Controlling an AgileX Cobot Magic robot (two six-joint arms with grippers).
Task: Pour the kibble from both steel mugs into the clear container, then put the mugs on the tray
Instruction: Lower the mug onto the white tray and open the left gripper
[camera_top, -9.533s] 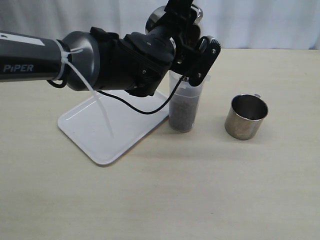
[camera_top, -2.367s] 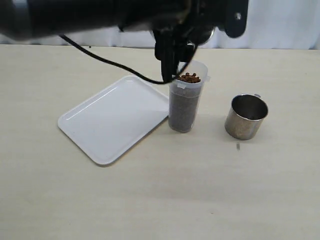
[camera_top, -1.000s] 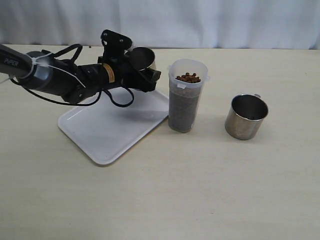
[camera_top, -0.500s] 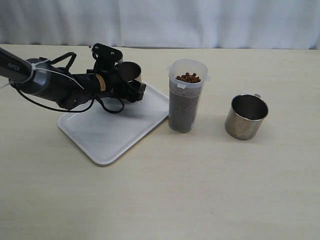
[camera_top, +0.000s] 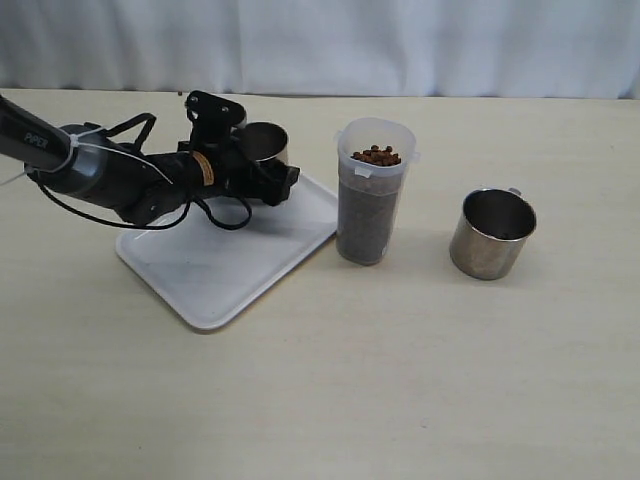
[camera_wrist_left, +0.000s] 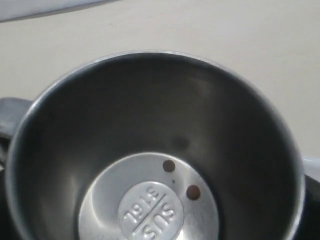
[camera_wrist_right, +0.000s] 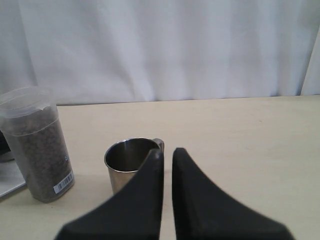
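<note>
The left gripper (camera_top: 262, 172) is around a steel mug (camera_top: 264, 142) at the far edge of the white tray (camera_top: 215, 270); whether it grips cannot be told. The clear container (camera_top: 372, 205), full of kibble (camera_top: 377, 155), stands between the tray and the second mug (camera_top: 491, 234). The right gripper (camera_wrist_right: 166, 152) is closed, empty.

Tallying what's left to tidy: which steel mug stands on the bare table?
The mug right of the clear container, standing alone on the table. The other mug is at the tray's far corner.

"SUS 316L" stamped on steel mug (camera_wrist_left: 150, 125) floor, btm centre; "PIPER" on left arm (camera_top: 100, 178), upper left; clear container (camera_wrist_right: 39, 145) barcode label, digits unreadable
</note>
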